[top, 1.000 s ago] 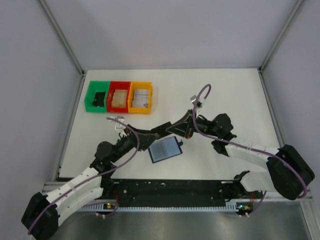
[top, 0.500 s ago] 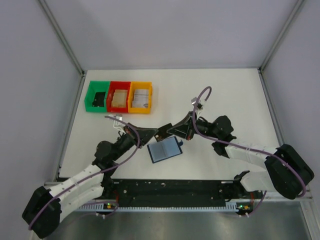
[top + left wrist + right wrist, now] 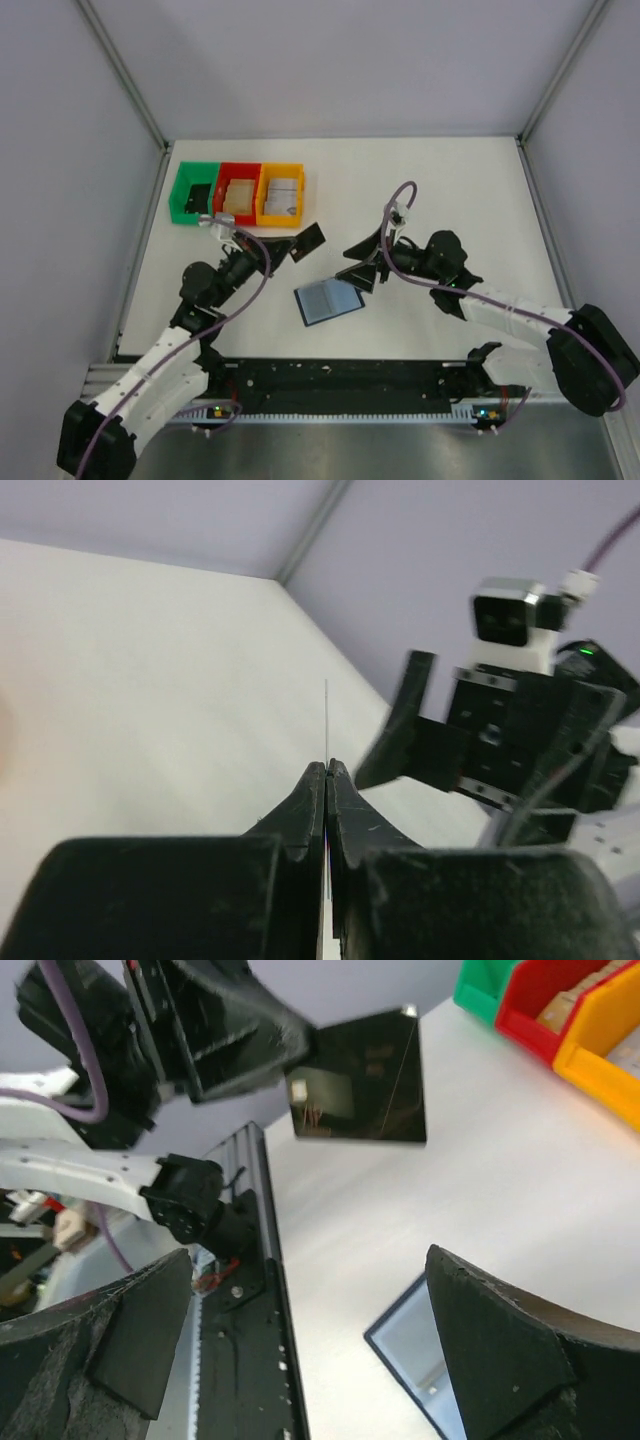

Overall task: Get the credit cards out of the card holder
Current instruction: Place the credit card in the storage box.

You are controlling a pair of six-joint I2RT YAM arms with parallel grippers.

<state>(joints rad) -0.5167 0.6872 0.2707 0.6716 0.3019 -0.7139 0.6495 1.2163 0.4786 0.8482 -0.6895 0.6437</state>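
The card holder [image 3: 328, 299] lies open on the table, its grey-blue inner panels facing up; one corner of it [image 3: 421, 1338] shows between the right fingers. My left gripper [image 3: 293, 247] is shut on one dark credit card [image 3: 311, 239] and holds it in the air, to the upper left of the holder. In the left wrist view this card [image 3: 326, 720] is a thin edge-on line sticking out of the closed left gripper [image 3: 327, 766]. The right wrist view shows the card's dark face [image 3: 360, 1080]. My right gripper [image 3: 359, 262] stands open and empty beside the holder's far right corner, its jaws wide apart [image 3: 308, 1260].
Three small bins stand in a row at the back left: green [image 3: 193, 194], red [image 3: 238, 193] and orange [image 3: 281, 195], all three with things inside. They also show at the top right of the right wrist view [image 3: 560, 1020]. The black rail [image 3: 340, 375] runs along the near table edge.
The left gripper shut on the card where both grippers met above the holder. The right gripper then opened, and the left arm carried the card back and to the left.
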